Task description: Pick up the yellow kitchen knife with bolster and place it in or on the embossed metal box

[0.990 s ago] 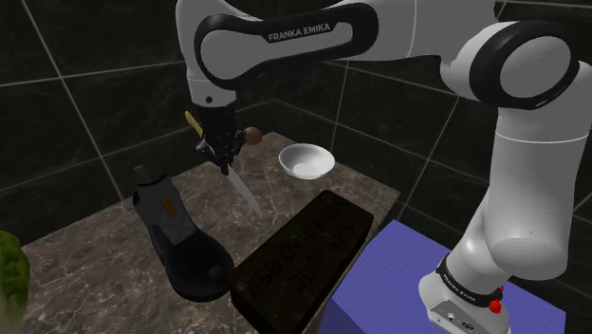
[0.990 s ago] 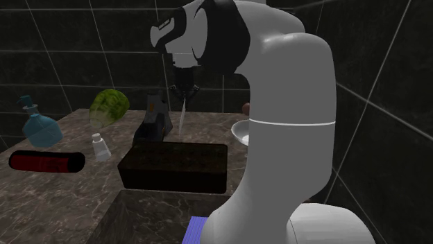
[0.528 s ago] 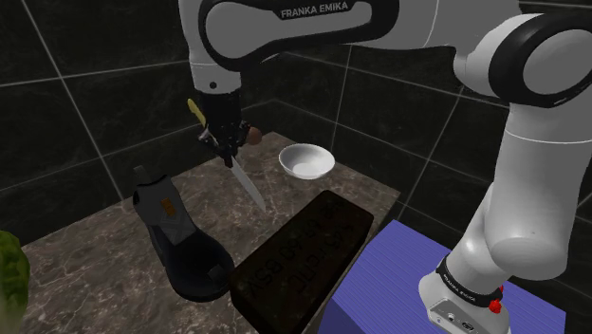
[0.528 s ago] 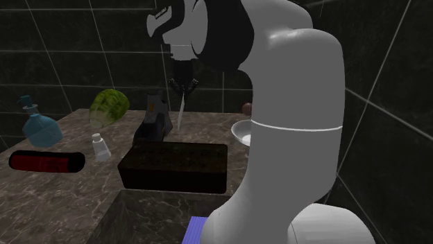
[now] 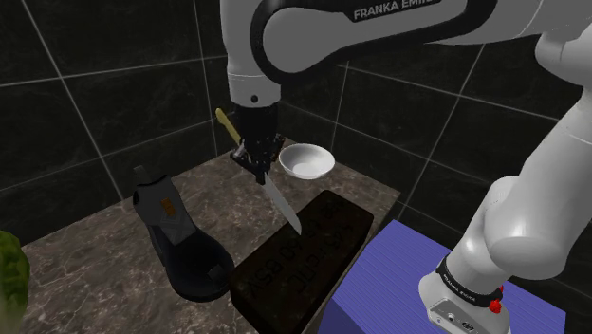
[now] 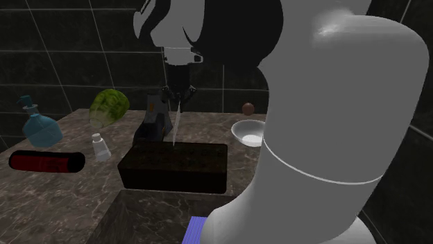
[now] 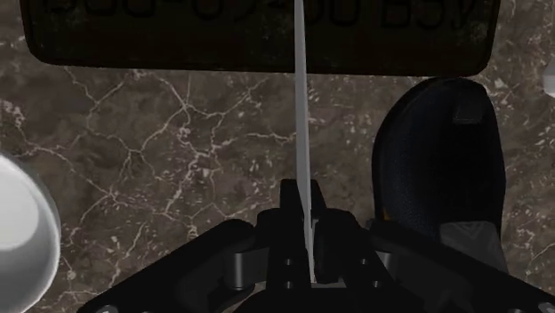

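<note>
Carrying the yellow-handled knife point(image 5: 280, 201) clamped between its fingers, our gripper point(image 5: 258, 163) has swung off the bare marble counter point(image 7: 178, 133) towards the dark embossed box point(image 5: 304, 254) since a second ago. The blade slants down from the hand, and its tip now reaches the box's nearer edge. To one side of the hand we see a black boot point(image 5: 180, 242) standing close by the box, apart from the blade. On the hand's other side sits a white bowl point(image 5: 305, 160), with a small brown ball point(image 6: 248, 108) just beyond it.
</note>
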Motion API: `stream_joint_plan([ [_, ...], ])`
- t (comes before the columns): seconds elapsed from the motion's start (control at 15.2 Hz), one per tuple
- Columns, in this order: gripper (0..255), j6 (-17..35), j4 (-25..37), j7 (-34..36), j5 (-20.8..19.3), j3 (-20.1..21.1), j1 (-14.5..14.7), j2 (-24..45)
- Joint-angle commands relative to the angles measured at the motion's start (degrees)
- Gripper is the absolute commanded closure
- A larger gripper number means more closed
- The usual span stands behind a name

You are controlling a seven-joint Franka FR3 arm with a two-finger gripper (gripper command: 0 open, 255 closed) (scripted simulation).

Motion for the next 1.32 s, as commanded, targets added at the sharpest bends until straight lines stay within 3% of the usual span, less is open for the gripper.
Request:
stream_joint_plan([
  [0.0, 255, 0.56, -5.24, -0.25, 2.24, 0.2, 0.32, -5.1],
  [0.59, 255, -0.83, -22.52, -0.82, 10.34, -0.17, 4.43, -24.95],
  [1.25, 255, 7.17, -28.91, -1.25, 11.03, 1.23, 4.69, -23.31],
])
